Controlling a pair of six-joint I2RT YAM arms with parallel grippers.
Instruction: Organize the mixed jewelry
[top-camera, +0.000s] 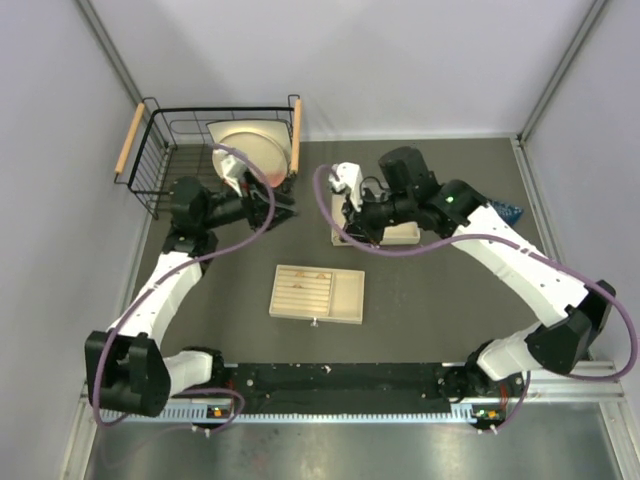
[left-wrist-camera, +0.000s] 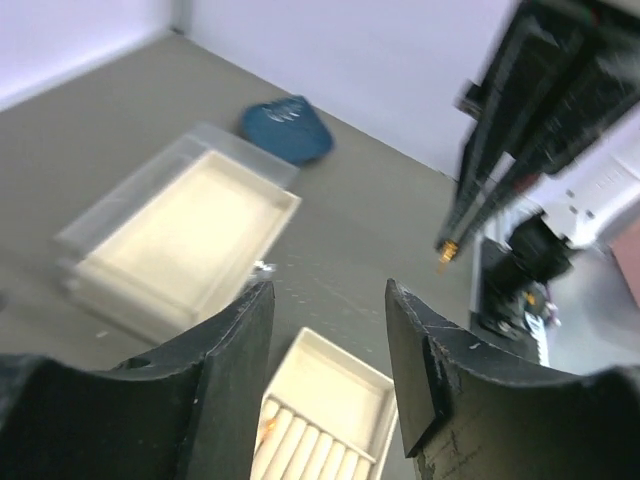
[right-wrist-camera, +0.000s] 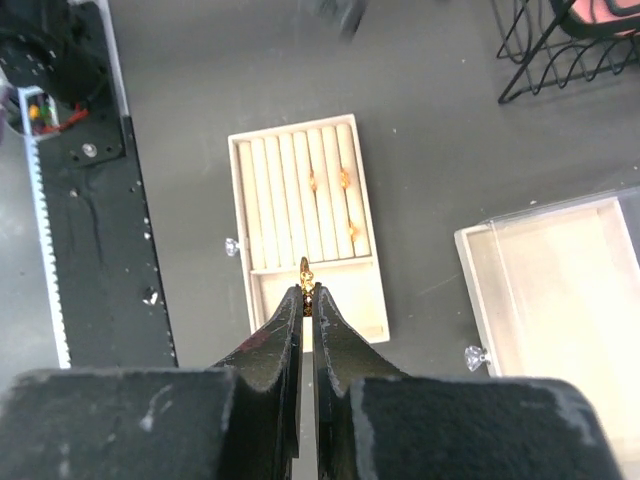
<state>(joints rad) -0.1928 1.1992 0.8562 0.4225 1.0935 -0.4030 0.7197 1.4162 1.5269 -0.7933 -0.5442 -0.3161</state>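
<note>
My right gripper (right-wrist-camera: 308, 292) is shut on a tiny gold ring (right-wrist-camera: 306, 270) and holds it high behind the beige ridged tray (right-wrist-camera: 262, 290). Three gold rings (right-wrist-camera: 345, 179) sit in the tray's slots. My left gripper (left-wrist-camera: 330, 300) is open and empty, behind the same tray (left-wrist-camera: 335, 385), where one gold ring (left-wrist-camera: 268, 425) shows in a slot. In the top view the left gripper (top-camera: 285, 215) and right gripper (top-camera: 347, 228) hang behind the tray (top-camera: 345, 300). The silver hoop is not in view.
An open beige drawer box (right-wrist-camera: 560, 300) with a clear cover lies right of the tray, partly under the right arm in the top view (top-camera: 405, 235). A black wire basket (top-camera: 170, 140) holding a plate stands at the back left. A blue object (top-camera: 508, 212) lies far right.
</note>
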